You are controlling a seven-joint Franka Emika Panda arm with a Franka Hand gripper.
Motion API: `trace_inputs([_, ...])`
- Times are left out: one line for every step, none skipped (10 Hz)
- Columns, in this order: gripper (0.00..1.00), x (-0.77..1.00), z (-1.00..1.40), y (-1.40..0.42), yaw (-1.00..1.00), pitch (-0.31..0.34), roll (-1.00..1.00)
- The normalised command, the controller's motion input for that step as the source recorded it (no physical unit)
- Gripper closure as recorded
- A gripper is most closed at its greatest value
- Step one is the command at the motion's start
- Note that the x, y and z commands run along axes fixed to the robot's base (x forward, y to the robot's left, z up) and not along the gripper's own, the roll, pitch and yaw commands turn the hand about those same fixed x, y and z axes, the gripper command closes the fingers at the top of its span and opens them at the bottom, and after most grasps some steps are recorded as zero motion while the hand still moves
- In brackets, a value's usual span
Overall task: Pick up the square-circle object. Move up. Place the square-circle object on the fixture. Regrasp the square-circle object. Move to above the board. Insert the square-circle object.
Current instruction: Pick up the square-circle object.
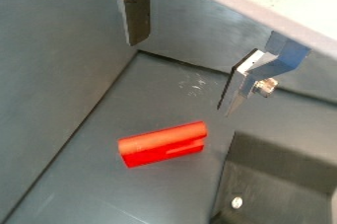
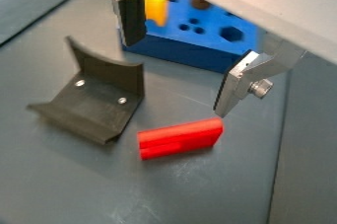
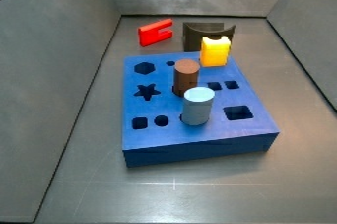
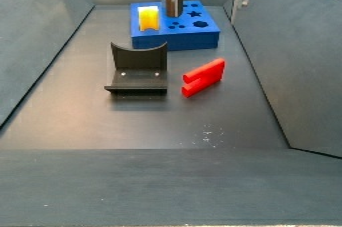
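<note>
Lying below the open tool (image 2: 178, 55); square-circle object (image 2: 182, 137).

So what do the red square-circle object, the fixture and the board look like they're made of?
Square-circle object: probably plastic, uniform bright red, matte, lying on the floor.
Fixture: dark grey-black, dull, with two pale screw heads; plastic or coated metal, cannot tell which.
Board: solid blue, matte, clean cut-outs; likely plastic.
The pincer hangs open above the red piece, its fingers silver metal with dark pads.
</note>
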Motion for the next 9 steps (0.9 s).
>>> trace_inputs([0.0, -0.01, -0.3, -0.07, -0.95, -0.157, -0.12])
trace_inputs([0.0, -0.03, -0.3, -0.08, -0.93, -0.17, -0.14])
trace_inputs([0.0, 0.15, -0.02, 0.0, -0.09, 0.0, -0.05])
trace_inputs([0.0, 0.0, -0.17, 0.0, 0.0, 0.0, 0.0])
trace_inputs([0.0, -0.19, -0.95, -0.04, 0.0, -0.12, -0.02])
trace_inputs([0.0, -0.13, -0.98, -0.06, 0.0, -0.086, -0.03])
trace_inputs([0.0, -0.12, -1.0, -0.12, 0.0, -0.08, -0.02])
trace_inputs([0.0, 0.0, -1.0, -0.22, 0.0, -0.057, 0.0])
trace_inputs([0.0, 0.0, -1.0, -0.26, -0.04, -0.02, 0.0])
